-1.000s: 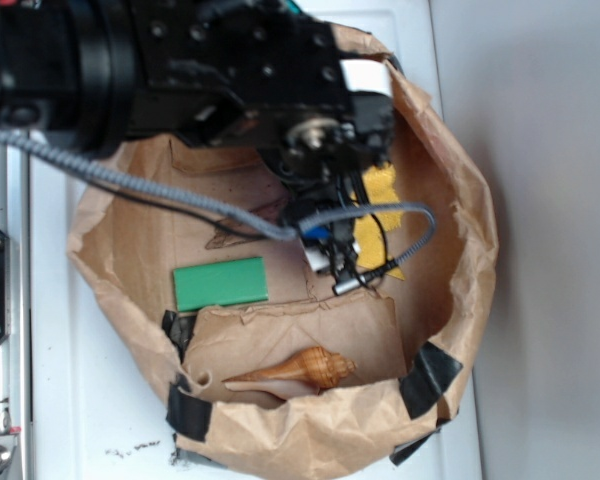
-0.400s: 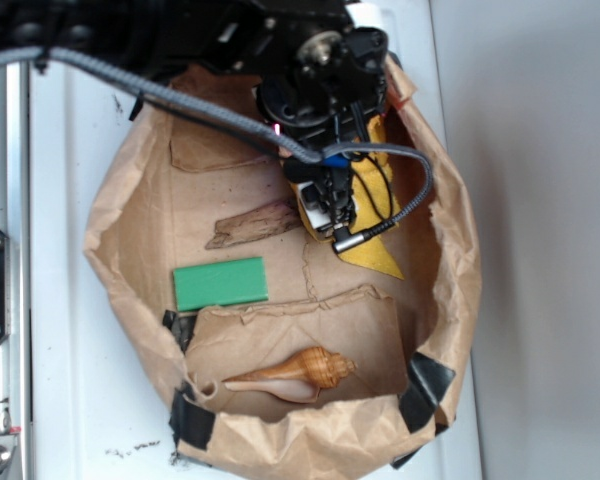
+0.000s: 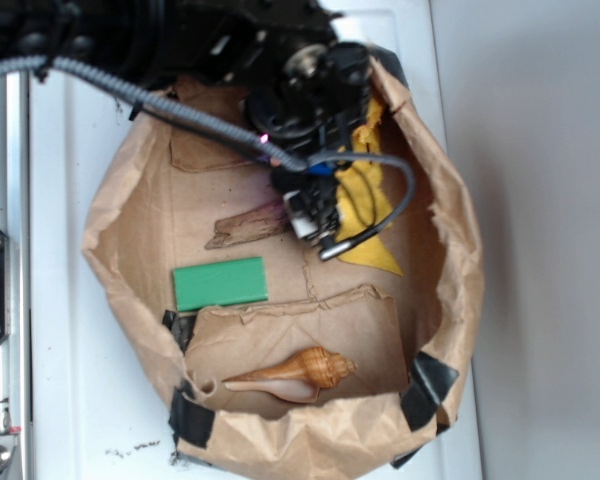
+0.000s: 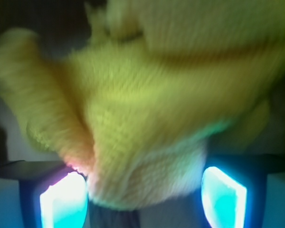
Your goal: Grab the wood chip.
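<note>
The flat grey-brown wood chip (image 3: 248,226), a rough sliver with jagged edges, lies at centre frame on the creased floor of the crumpled brown paper bag (image 3: 458,300), its right end under the black gripper (image 3: 305,212). In the blurred wrist view the spread fingers (image 4: 64,199) flank fuzzy knitted yellow cloth (image 4: 147,123). Below sit a smooth green rectangular block (image 3: 220,283) and a glossy orange-brown spiral seashell (image 3: 295,374).

Paper bag (image 3: 460,270) on the table (image 3: 70,400), wood chip (image 3: 242,226) inside it just above the block (image 3: 220,283); cloth (image 3: 365,210) to their right, seashell (image 3: 298,373) at the near side on a cardboard flap (image 3: 350,325)
</note>
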`<state>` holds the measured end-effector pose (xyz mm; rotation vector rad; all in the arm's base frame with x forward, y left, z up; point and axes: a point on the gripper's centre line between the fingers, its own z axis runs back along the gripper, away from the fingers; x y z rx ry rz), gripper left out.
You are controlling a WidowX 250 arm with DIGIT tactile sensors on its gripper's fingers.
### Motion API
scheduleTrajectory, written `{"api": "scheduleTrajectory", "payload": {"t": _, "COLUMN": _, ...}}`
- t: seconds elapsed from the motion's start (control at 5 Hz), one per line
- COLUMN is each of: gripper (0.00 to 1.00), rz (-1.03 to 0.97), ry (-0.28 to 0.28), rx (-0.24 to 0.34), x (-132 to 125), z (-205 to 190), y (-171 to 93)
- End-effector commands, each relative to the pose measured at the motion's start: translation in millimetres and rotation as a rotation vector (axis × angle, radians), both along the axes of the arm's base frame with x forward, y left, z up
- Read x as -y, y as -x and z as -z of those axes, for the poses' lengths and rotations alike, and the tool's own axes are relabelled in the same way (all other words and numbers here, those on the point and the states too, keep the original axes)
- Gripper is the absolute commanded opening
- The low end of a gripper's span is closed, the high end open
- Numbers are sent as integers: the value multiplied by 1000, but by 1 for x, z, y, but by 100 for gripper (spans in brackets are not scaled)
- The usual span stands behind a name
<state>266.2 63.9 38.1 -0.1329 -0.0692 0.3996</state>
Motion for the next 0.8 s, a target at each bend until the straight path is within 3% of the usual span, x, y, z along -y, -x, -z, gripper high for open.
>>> {"api": "scheduleTrajectory", "payload": {"t": 0.0, "gripper": 100, "rz": 22, "ry": 31, "rx": 63, "x": 8, "z": -20, "y": 2}}
{"api": "scheduleTrajectory", "payload": {"t": 0.6, "gripper": 100, "rz": 26, "ry": -37, "rx": 58, "x": 21, "z": 2, "y": 0}}
